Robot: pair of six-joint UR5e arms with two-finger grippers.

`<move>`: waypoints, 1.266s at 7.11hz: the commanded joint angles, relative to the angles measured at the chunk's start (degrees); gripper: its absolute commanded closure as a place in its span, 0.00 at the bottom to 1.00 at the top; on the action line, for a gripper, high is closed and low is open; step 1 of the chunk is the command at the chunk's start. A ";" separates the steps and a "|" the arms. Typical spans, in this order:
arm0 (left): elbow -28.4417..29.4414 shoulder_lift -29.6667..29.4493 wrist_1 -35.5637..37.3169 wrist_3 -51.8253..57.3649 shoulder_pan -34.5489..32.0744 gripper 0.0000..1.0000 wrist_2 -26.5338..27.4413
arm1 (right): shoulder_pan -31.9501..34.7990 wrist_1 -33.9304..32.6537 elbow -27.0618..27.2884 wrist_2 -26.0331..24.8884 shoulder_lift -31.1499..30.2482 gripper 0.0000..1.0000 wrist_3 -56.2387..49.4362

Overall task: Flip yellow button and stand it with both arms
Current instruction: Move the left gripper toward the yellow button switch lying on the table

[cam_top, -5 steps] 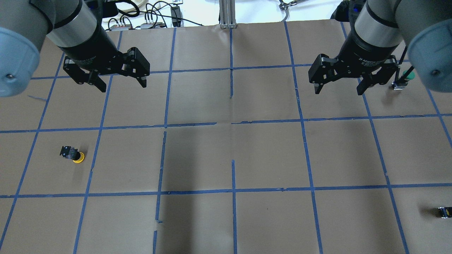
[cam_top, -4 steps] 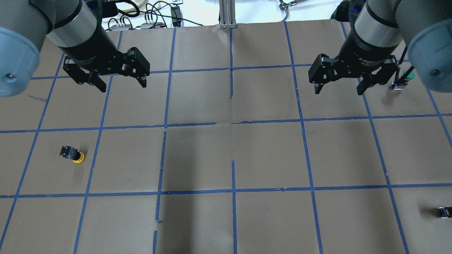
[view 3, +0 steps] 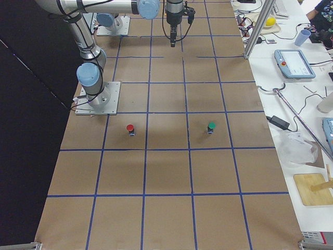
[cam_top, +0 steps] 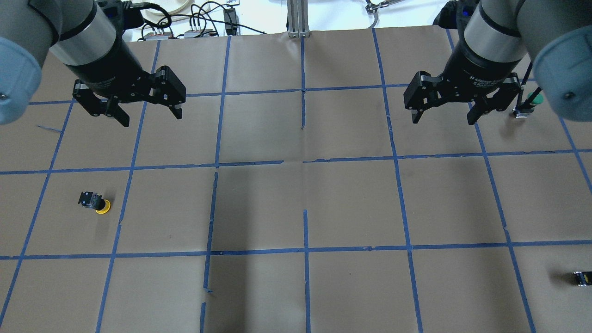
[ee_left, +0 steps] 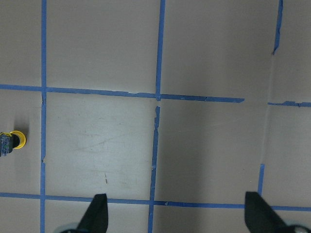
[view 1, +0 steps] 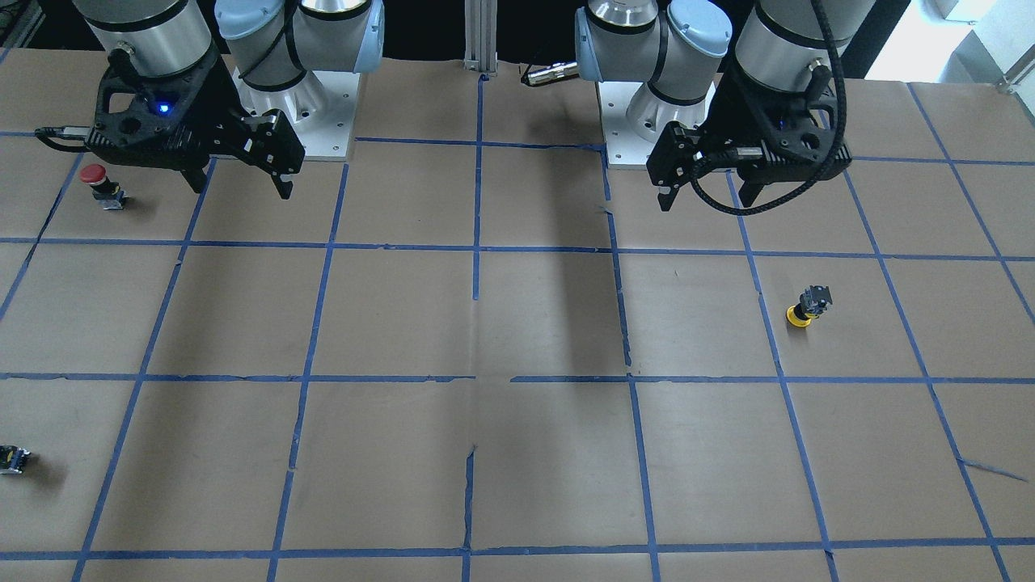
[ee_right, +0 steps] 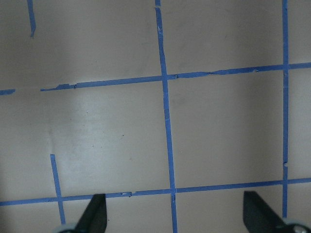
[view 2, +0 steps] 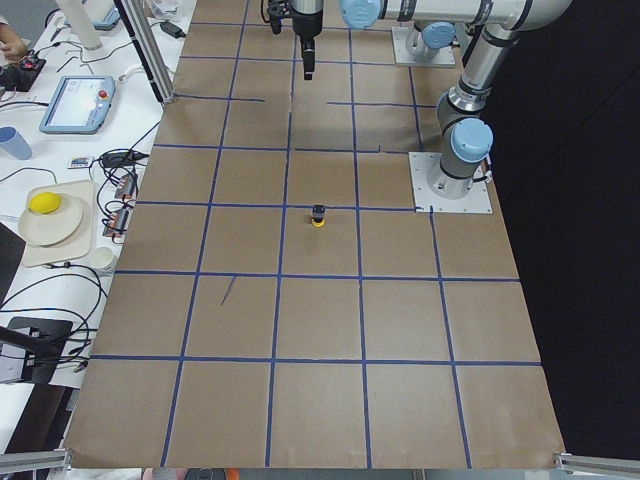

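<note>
The yellow button (cam_top: 97, 203) stands upside down on the brown paper at the left, with its yellow cap down. It also shows in the front view (view 1: 806, 307), the exterior left view (view 2: 318, 216) and at the left edge of the left wrist view (ee_left: 12, 142). My left gripper (cam_top: 150, 118) is open and empty and hangs above the table, farther back than the button; it also shows in the front view (view 1: 705, 198). My right gripper (cam_top: 443, 120) is open and empty, high over the far right, and shows in the front view (view 1: 242, 190).
A red-capped button (view 1: 97, 182) stands near the right arm's base. A green-capped button (cam_top: 532, 102) stands at the far right. The red-capped button's base shows at the right edge of the top view. Blue tape lines grid the paper.
My left gripper has shifted a little to the left and nearer to the button's row. The right gripper and the button have not moved.
</note>
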 commanded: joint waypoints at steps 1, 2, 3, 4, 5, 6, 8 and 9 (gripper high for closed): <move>-2.04 -1.35 -0.32 0.07 8.57 0.00 -0.16 | -0.09 0.07 0.00 -0.21 0.02 0.00 -0.42; -3.36 -2.66 0.38 1.29 12.70 0.00 -0.33 | -0.09 0.07 -0.09 -0.21 -0.33 0.00 -0.60; -3.81 -4.41 0.56 6.09 17.27 0.00 -0.42 | -0.09 0.16 -0.09 -0.30 -0.42 0.00 -0.60; -4.16 -6.26 0.39 11.45 19.58 0.00 -0.16 | -0.09 -0.01 -0.09 -0.30 -0.42 0.00 -0.60; -4.42 -8.71 1.95 16.63 20.73 0.00 2.19 | -0.09 -0.01 -0.09 -1.34 -0.42 0.00 -0.60; -5.30 -11.26 7.10 20.43 22.57 0.01 6.04 | -0.09 -0.19 0.00 -1.53 -0.16 0.00 -0.08; -9.59 -13.12 9.33 26.84 28.97 0.02 6.26 | -0.53 0.25 0.00 -2.31 -0.25 0.00 -0.43; -11.96 -13.92 13.87 29.32 29.53 0.01 6.17 | -0.53 0.16 0.08 -2.32 -0.07 0.00 -0.43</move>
